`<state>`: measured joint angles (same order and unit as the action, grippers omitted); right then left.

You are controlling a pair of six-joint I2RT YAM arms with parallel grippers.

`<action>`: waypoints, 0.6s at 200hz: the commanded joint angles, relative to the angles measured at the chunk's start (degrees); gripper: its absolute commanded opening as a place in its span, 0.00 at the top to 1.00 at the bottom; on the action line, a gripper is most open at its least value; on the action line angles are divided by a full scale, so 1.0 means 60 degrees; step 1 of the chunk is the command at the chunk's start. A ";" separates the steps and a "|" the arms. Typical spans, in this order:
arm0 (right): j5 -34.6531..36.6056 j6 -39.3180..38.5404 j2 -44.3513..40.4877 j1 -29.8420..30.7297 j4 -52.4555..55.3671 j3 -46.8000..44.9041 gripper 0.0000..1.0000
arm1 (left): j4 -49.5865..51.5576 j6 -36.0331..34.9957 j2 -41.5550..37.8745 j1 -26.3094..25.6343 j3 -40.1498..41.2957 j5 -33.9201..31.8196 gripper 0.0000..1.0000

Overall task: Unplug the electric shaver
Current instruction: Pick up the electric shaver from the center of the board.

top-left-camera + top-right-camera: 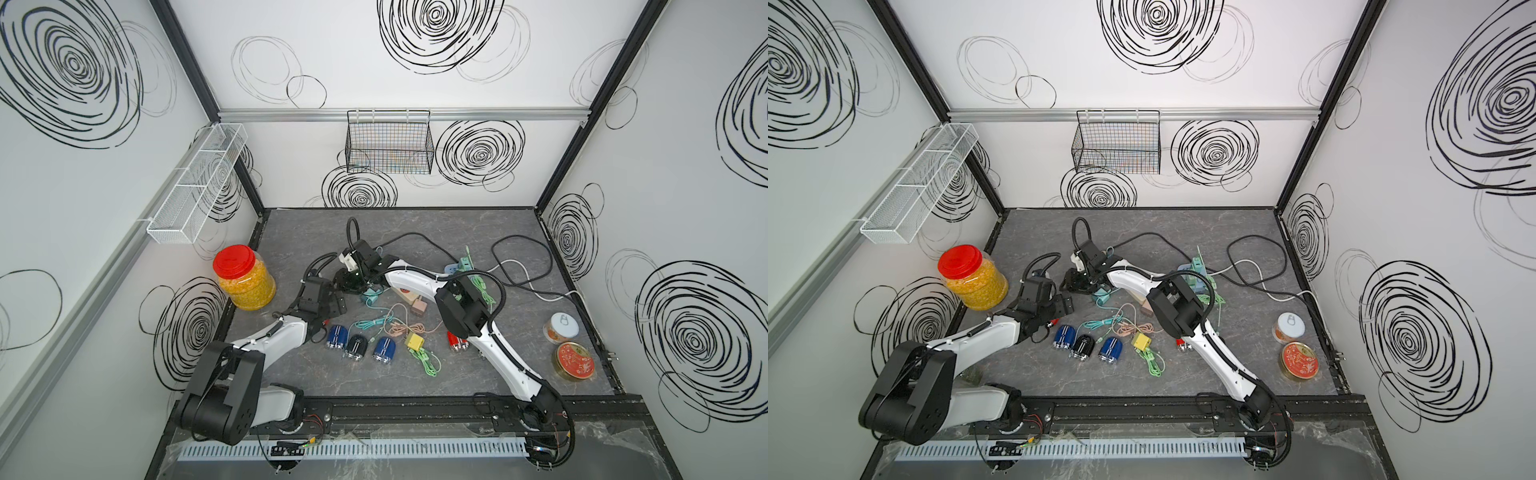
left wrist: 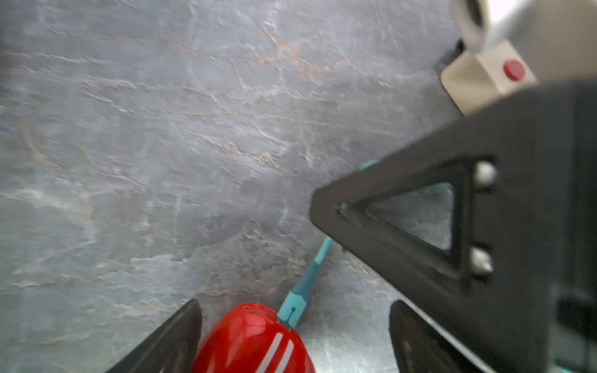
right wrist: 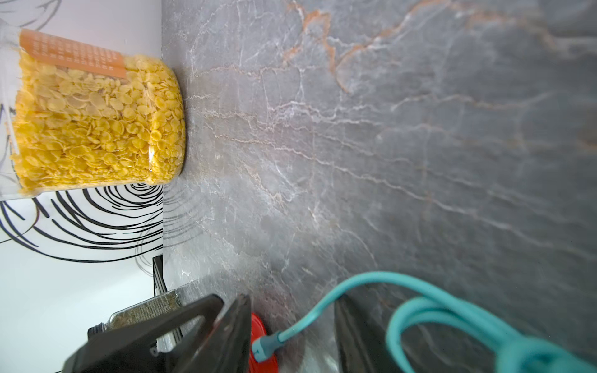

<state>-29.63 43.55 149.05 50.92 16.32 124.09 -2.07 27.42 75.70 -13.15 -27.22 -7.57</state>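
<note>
No legible text anywhere

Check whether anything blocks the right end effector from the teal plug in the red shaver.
Nothing visible does. In the right wrist view the teal plug, apparently seated in the red shaver, lies in the gap between the open fingers of the right end effector, with no other object between them.

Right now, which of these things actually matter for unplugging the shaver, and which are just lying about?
Part of the job: red shaver; teal cable plugged into it; left fingers either side of the shaver; right fingers astride the cable.
Just lying about: cereal jar; blue shavers; black shaver; yellow adapter; tins.
</note>
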 commanded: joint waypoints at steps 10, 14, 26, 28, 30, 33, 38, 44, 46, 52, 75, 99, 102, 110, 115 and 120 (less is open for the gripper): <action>-0.0277 -0.0221 0.0428 -0.0076 0.0433 0.0741 0.55 | -0.0133 0.0067 -0.0121 -0.0238 0.0332 0.0193 0.07; -0.0277 -0.0250 0.0474 -0.0064 0.0513 0.0853 0.55 | -0.0051 0.0074 -0.0160 -0.0265 0.0308 0.0175 0.08; -0.0291 -0.0334 0.0625 -0.0047 0.0670 0.1175 0.55 | 0.0237 0.0143 -0.0206 -0.0389 0.0185 0.0032 0.08; -0.0292 -0.0331 0.0637 -0.0037 0.0688 0.1225 0.55 | 0.0285 0.0153 -0.0201 -0.0417 0.0164 -0.0001 0.08; -0.0299 -0.0348 0.0658 -0.0035 0.0718 0.1278 0.55 | 0.0337 0.0159 -0.0200 -0.0438 0.0130 -0.0039 0.08; -0.0305 -0.0359 0.0688 -0.0025 0.0750 0.1348 0.55 | 0.0428 0.0181 -0.0196 -0.0476 0.0084 -0.0096 0.08; -0.0306 -0.0385 0.0735 -0.0028 0.0820 0.1454 0.55 | 0.0546 0.0197 -0.0170 -0.0527 0.0018 -0.0180 0.09; -0.0293 -0.0414 0.0766 -0.0020 0.0881 0.1555 0.55 | 0.0635 0.0199 -0.0180 -0.0600 -0.0019 -0.0253 0.09; -0.0292 -0.0424 0.0764 -0.0019 0.0905 0.1584 0.55 | 0.0648 0.0197 -0.0173 -0.0623 -0.0037 -0.0259 0.09; -0.0278 -0.0430 0.0765 -0.0019 0.0917 0.1615 0.56 | 0.0738 0.0192 -0.0166 -0.0674 -0.0082 -0.0308 0.09; -0.0244 -0.0447 0.0749 -0.0035 0.0889 0.1649 0.55 | 0.1110 0.0247 -0.0180 -0.0837 -0.0219 -0.0498 0.12; -0.0247 -0.0482 0.0781 -0.0048 0.0955 0.1751 0.56 | 0.1485 0.0253 -0.0207 -0.0884 -0.0297 -0.0717 0.17; -0.0248 -0.0497 0.0795 -0.0048 0.0970 0.1758 0.55 | 0.1488 0.0257 -0.0209 -0.0885 -0.0284 -0.0728 0.18; -0.0244 -0.0505 0.0807 -0.0054 0.0960 0.1760 0.56 | 0.1489 0.0275 -0.0210 -0.0871 -0.0282 -0.0766 0.22; -0.0243 -0.0497 0.0805 -0.0061 0.0971 0.1761 0.56 | 0.1509 0.0281 -0.0199 -0.0858 -0.0290 -0.0746 0.26; -0.0248 -0.0486 0.0804 -0.0056 0.0964 0.1770 0.56 | 0.1542 0.0279 -0.0157 -0.0847 -0.0313 -0.0704 0.29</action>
<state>-30.65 41.23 152.83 50.81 20.43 132.66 5.10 28.53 75.42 -18.24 -27.70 -10.44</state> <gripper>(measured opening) 0.444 0.764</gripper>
